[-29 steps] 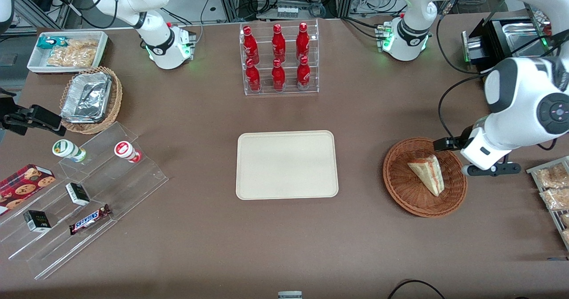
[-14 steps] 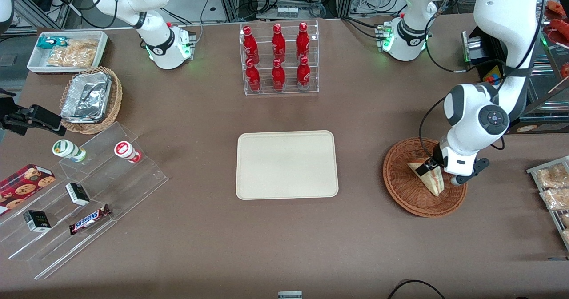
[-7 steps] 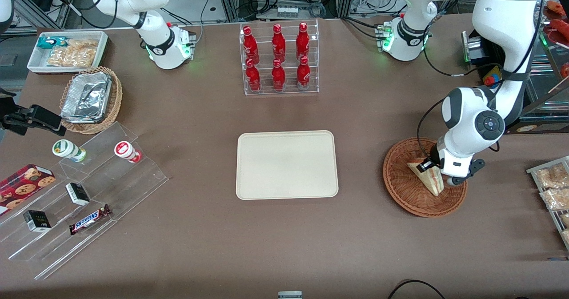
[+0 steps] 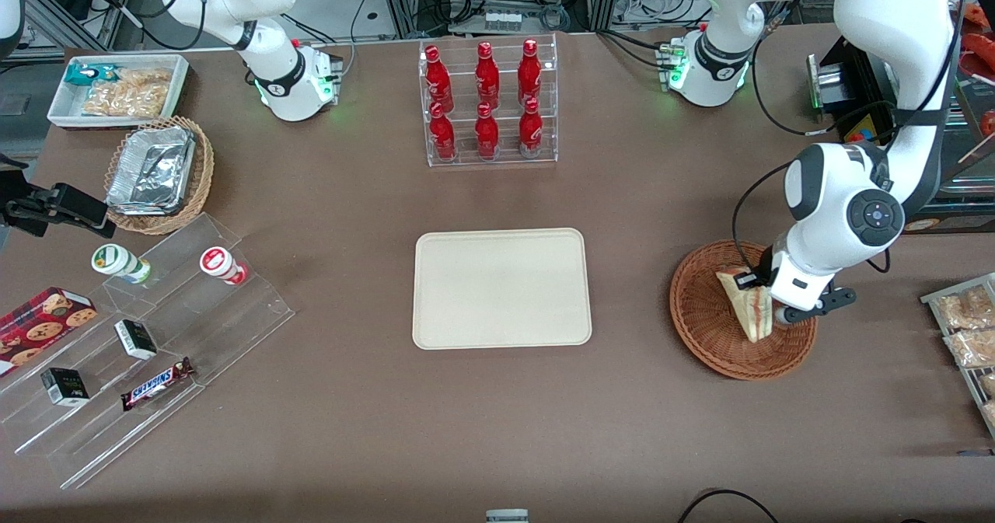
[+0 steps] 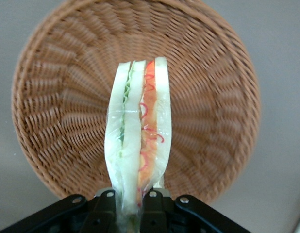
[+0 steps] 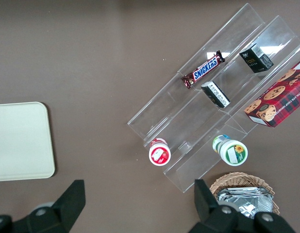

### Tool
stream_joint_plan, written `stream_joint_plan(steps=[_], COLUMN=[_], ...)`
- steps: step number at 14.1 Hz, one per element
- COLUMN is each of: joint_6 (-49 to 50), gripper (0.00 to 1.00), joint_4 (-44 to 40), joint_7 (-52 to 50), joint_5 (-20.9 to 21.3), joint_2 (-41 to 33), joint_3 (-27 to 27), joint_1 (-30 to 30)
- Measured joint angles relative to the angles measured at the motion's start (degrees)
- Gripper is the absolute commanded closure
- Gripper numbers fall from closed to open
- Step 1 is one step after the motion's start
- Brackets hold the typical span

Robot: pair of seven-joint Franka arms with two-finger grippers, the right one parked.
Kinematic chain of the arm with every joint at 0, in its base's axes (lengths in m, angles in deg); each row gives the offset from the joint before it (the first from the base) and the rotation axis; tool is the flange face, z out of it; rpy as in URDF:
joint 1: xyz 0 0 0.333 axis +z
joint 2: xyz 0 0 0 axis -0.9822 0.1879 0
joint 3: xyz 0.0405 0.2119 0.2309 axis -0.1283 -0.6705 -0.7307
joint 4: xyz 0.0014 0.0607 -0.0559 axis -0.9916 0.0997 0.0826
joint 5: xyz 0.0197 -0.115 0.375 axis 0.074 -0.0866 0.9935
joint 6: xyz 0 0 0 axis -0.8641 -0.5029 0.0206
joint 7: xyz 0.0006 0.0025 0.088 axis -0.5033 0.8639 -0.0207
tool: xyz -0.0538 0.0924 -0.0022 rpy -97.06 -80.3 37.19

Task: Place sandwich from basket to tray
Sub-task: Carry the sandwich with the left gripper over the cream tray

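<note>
The sandwich [image 4: 748, 307], a pale bread wedge in clear wrap with red, orange and green filling, stands on edge over the reddish-brown wicker basket [image 4: 703, 329], toward the working arm's end of the table. My left gripper [image 4: 760, 298] is shut on one end of the sandwich. In the left wrist view the sandwich [image 5: 138, 131] sticks out from between the black fingers [image 5: 105, 206] of the gripper [image 5: 132, 200], with the basket [image 5: 213, 97] beneath it. The cream tray [image 4: 501, 288] lies bare at mid-table, and its corner [image 6: 19, 141] shows in the right wrist view.
A clear rack of red bottles [image 4: 488, 103] stands farther from the front camera than the tray. Bagged snacks [image 4: 968, 329] lie beside the basket at the working arm's end. Acrylic steps with small goods [image 4: 155, 329], a foil-tray basket [image 4: 159, 173] and a white bin [image 4: 116, 88] fill the parked arm's end.
The left gripper came down over the basket and closed on the sandwich. The sandwich has turned a little and has shifted slightly.
</note>
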Motion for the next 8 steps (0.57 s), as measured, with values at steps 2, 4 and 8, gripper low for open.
stream_joint_plan(steps=[2,4,8], joint_6=[8.38,12.59,12.36], gripper=[0.93,0.93,0.95], joint_4=[-5.60,-10.31,-16.36], joint_7=[-1.27,-4.20,-13.19], joint_5=[-0.08,-0.10,-0.14], joint_2=[0.67,2.11,8.10], joint_3=[1.15,1.74,2.06], joint_1=[-4.11,-9.06,-18.58])
